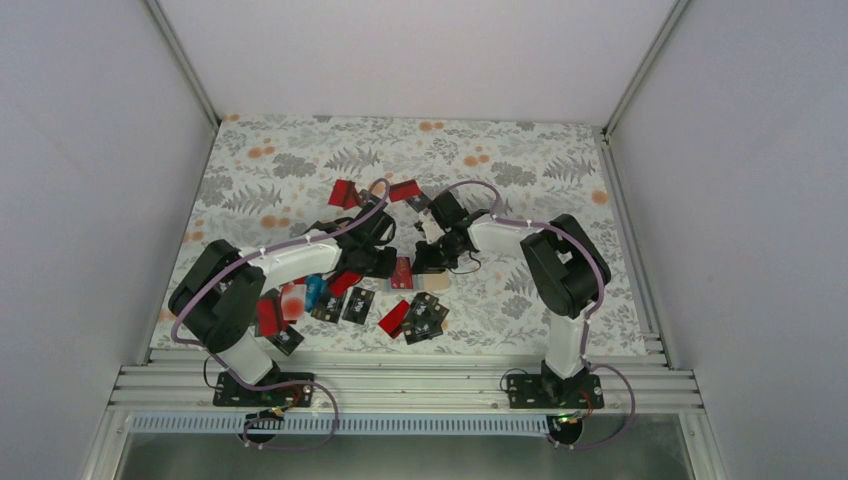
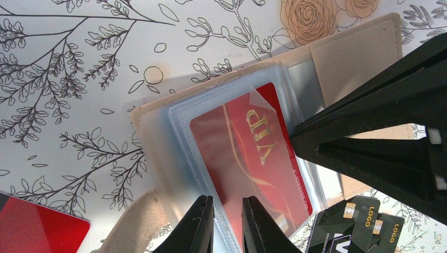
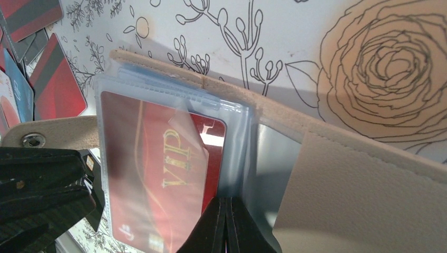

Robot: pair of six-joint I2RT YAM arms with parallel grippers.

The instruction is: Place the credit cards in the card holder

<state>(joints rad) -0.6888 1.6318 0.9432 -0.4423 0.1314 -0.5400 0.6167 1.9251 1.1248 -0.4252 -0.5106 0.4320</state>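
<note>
The left arm (image 1: 290,262) and the right arm (image 1: 500,233) look alike: white tubular links between bulky black joint housings. A lilac cable (image 1: 176,322) runs along each, tied down with small white clips. Each arm is bolted to a black base plate (image 1: 262,390) near the frame's bottom. The left gripper (image 2: 226,211) has matte black, tapering fingers (image 2: 197,229).

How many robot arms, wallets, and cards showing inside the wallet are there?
Robot arms: 2, the left arm and the right arm
Open wallet: 1
Cards showing inside it: 1, a red card
Total: 4
</note>
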